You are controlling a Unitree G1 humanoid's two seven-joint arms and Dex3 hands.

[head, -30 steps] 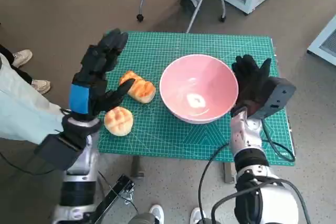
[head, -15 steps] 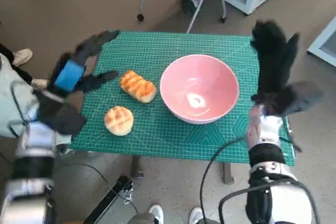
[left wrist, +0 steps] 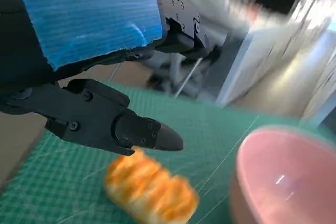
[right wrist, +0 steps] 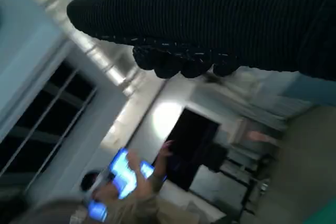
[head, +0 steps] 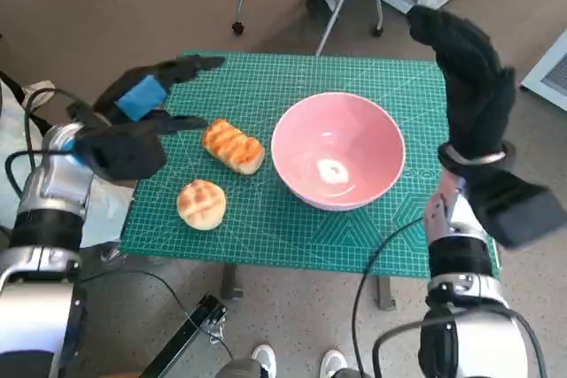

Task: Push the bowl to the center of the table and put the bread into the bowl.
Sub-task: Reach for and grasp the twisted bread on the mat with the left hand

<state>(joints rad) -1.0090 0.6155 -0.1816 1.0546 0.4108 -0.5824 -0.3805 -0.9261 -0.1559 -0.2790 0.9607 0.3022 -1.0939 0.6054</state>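
Right now both hands are lifted off the table and hold nothing. The left hand (head: pixel 142 121) hangs at the table's left edge, its blue-taped back turned up, its forearm coming in from the left. Its black fingers (head: pixel 190 65) are spread apart: some reach toward the far left corner of the green cutting mat (head: pixel 266 227), while another stretches out toward the long bread (head: pixel 233 145), its tip just short of the loaf. In the left wrist view that finger (left wrist: pixel 131 129) shows above the long bread (left wrist: pixel 149 192), though contact cannot be judged there.

The right hand (head: pixel 469 86) is raised high beside the table's right side, gloved fingers pointing up and away from the robot, held loosely extended with nothing in them. In the right wrist view the glove (right wrist: pixel 220 24) fills the top, and a blurred person (right wrist: pixel 131 192) shows in the room beyond.

The pink bowl (head: pixel 337 161) stands upright on the mat, a little right of the middle, empty inside. The long bread lies just left of it, and the round bun (head: pixel 201 204) sits nearer the robot, apart from both.
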